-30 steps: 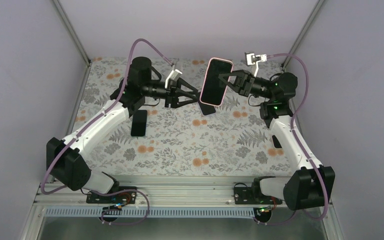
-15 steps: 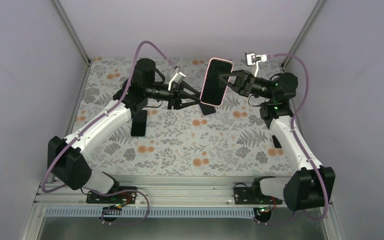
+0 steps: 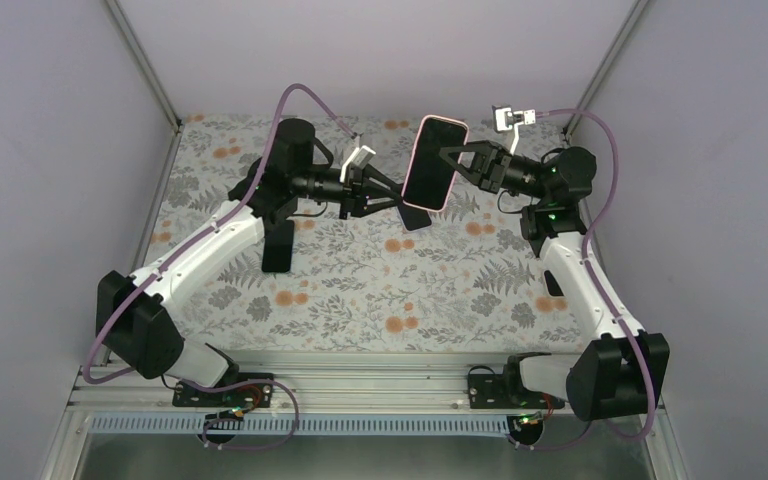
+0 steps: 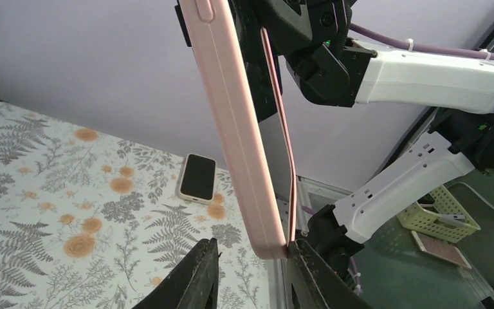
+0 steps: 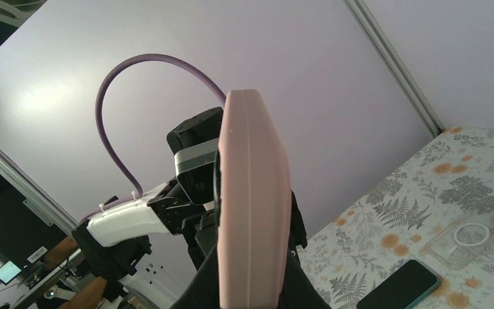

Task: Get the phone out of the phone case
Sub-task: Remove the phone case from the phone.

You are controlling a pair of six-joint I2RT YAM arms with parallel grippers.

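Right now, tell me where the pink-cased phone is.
In the top view the pink-cased phone is up off the patterned table, toward the far side, gripped by the right tool, its lower end at the left tool.

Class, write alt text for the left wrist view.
A pink phone case hangs edge-on, held from above by the right arm. The left end effector straddles its lower corner, not yet closed. Another phone lies on the floral table.

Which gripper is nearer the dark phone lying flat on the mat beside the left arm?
Left. The left gripper is in the air just right of the dark phone; the right gripper is farther right, holding the pink-cased phone.
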